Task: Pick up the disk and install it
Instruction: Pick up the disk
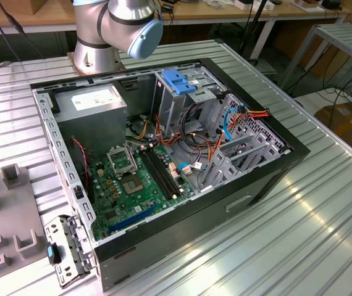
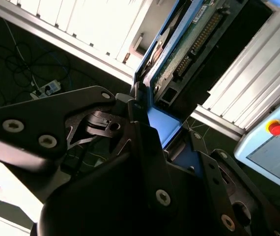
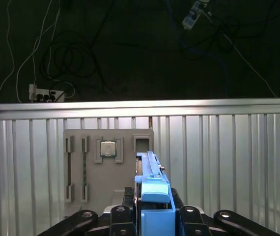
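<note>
My gripper (image 3: pixel 152 214) is shut on the disk (image 3: pixel 151 189), which stands edge-on between the black fingers (image 3: pixel 120 216) with its bright blue rail facing the camera. In the second wrist view the disk (image 2: pixel 191 42) shows its green circuit board and connector side, and the gripper (image 2: pixel 152 115) clamps its blue-railed end. The disk hangs well above a grey fixture plate (image 3: pixel 81 162) on the ribbed metal table (image 3: pixel 228 162). In the exterior view the open computer case (image 1: pixel 268 179) lies on its side, and its metal drive cage (image 1: pixel 176 105) with a blue latch sits at the back.
The grey fixture plate carries a small square chip (image 3: pixel 107 148) and slotted holders. The arm's base (image 1: pixel 102 37) stands behind the case. A light-blue pendant with a red button (image 2: pixel 276 129) lies at the edge of the table. Cables and a power strip (image 3: pixel 44 93) lie on the dark floor.
</note>
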Available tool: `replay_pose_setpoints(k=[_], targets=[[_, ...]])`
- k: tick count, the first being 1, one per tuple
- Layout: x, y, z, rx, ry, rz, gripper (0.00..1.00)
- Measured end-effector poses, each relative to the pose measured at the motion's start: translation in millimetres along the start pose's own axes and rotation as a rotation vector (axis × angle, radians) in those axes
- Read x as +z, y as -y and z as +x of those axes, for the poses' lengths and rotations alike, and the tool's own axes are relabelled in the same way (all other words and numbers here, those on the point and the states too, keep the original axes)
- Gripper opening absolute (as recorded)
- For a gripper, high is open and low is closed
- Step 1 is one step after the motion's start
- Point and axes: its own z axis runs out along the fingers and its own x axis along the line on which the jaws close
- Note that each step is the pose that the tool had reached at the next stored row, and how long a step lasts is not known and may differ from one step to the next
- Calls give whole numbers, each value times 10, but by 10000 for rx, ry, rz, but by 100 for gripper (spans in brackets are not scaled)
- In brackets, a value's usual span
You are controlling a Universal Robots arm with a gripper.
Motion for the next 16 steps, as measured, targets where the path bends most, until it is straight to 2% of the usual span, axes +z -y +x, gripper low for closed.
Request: replay_pose_setpoints(k=[16], targets=[[-107, 1, -1, 0, 3, 0, 37]])
